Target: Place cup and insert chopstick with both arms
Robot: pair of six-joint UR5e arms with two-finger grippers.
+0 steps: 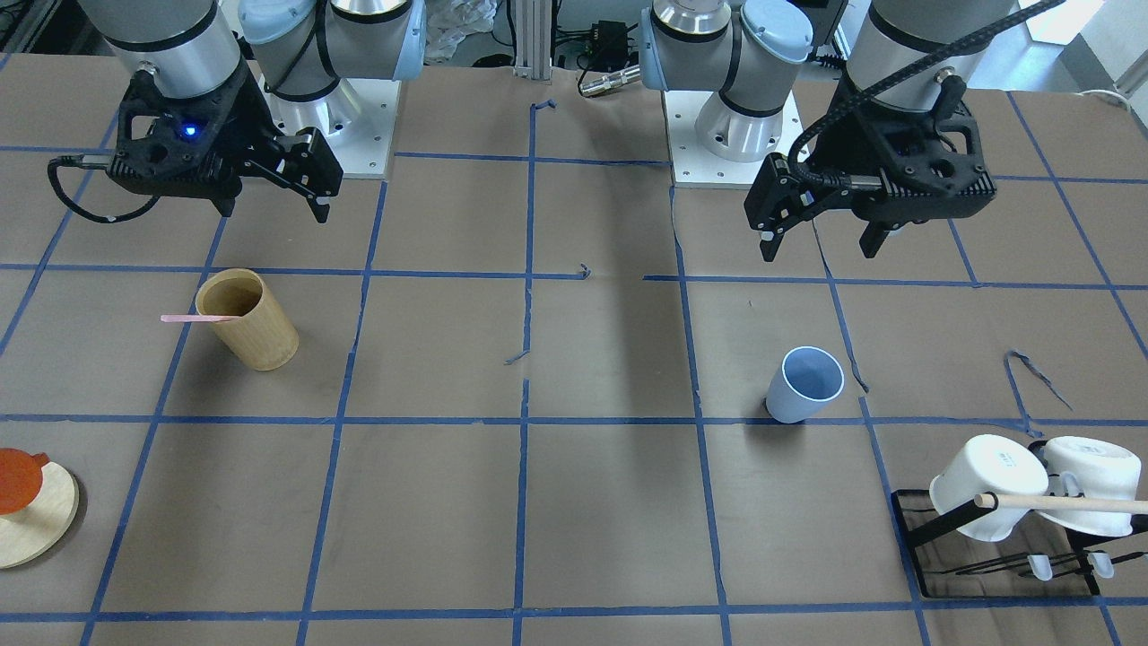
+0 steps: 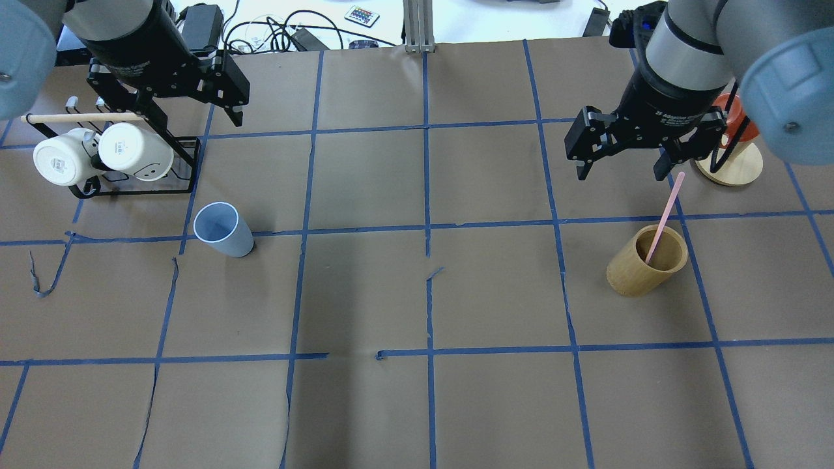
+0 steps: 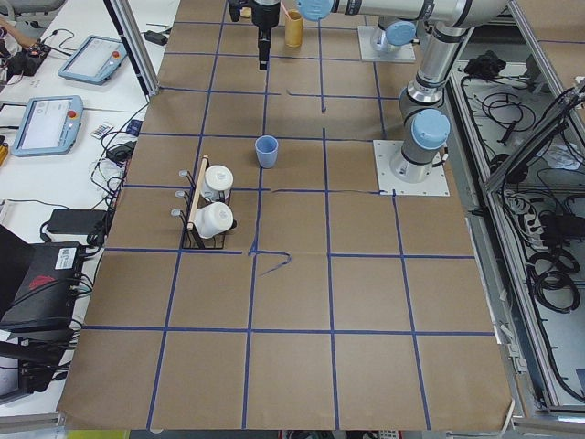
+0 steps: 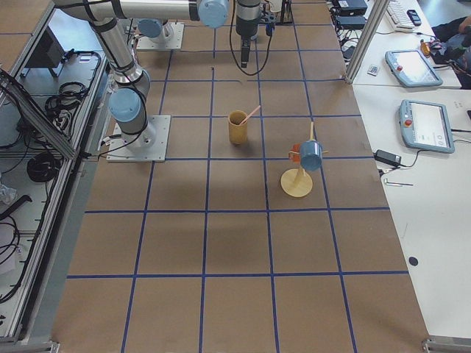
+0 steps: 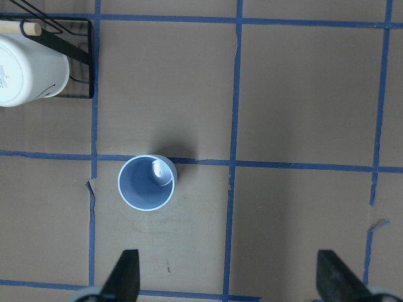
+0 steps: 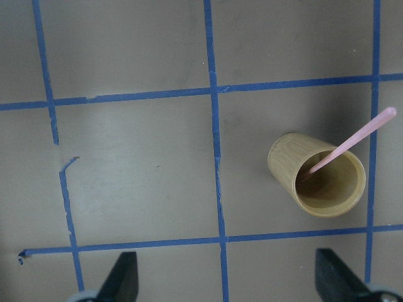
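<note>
The light-blue cup [image 1: 804, 384] stands upright and empty on the brown table, also in the overhead view [image 2: 223, 229] and the left wrist view [image 5: 147, 182]. My left gripper [image 1: 821, 242] hangs open above and behind it, empty [image 5: 230, 277]. The pale pink chopstick [image 2: 664, 215] leans inside the tan bamboo cup [image 2: 645, 260], its top sticking out over the rim [image 6: 352, 141]. My right gripper [image 2: 620, 172] is open and empty, above the table just beyond the bamboo cup [image 1: 248, 320], well above the chopstick's top end.
A black rack [image 2: 140, 191] with two white mugs [image 2: 133, 151] and a long wooden rod [image 2: 85, 118] stands near the left gripper. A round wooden stand [image 2: 733, 168] with an orange piece sits beyond the right gripper. Blue tape lines grid the table.
</note>
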